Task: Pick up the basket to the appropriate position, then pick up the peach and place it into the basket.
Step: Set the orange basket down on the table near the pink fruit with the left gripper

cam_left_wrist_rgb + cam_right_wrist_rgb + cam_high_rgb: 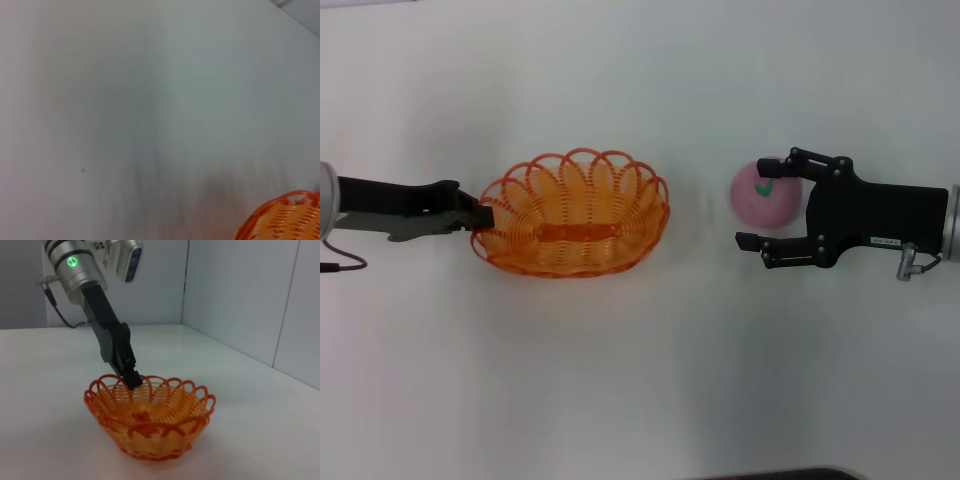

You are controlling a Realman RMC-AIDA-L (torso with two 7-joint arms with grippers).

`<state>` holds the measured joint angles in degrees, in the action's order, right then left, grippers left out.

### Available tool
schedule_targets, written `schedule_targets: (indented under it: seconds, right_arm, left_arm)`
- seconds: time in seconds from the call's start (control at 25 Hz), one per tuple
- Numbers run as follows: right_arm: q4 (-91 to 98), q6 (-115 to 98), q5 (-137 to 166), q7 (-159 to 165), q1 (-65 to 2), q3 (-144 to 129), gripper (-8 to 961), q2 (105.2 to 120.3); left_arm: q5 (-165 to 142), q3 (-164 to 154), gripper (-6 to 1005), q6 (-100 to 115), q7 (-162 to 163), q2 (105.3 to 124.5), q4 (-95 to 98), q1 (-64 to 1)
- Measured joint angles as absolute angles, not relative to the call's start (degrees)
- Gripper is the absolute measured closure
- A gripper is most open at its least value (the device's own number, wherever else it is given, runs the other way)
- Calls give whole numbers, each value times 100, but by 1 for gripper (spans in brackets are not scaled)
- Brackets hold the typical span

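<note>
The oval orange basket of looped wire with a scalloped rim [572,213] is sitting on the plain white worktop [640,380] a little left of the centre of the head view, its long side running across the frame. The left hand [480,216], at the end of a slim black arm reaching in from the left edge of that view, is clenching on the basket's left rim; in the right wrist view the same left hand [132,380] is coming down from the upper left of the frame, its black tip meeting the scalloped loops on the far side of the basket [150,415], and a green light is glowing on the silver wrist above it. The left wrist view is showing mostly bare worktop [125,125], with only a curved piece of the orange rim [282,217] peeking in at the lower right corner. In the right half of the head view, the round fuzzy pink peach with a small green leaf mark on top [763,193] is resting on the worktop, well apart from the basket. The right hand [765,200] is lying released, with its black fingers [772,244] spread wide to either side of the peach; whether they are touching the fruit I cannot tell.
</note>
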<state>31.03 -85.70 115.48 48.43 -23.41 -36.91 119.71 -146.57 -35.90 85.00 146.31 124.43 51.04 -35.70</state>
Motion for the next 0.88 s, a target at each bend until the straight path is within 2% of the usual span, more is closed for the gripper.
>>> schedule_targets:
  seconds: [0.88]
  right_arm:
    - [3103, -8568, 11455, 4848, -2359, -3691, 1, 11980]
  left_arm:
    - [-14412, -4801, 937, 7775, 15195, 12457, 5242, -3554]
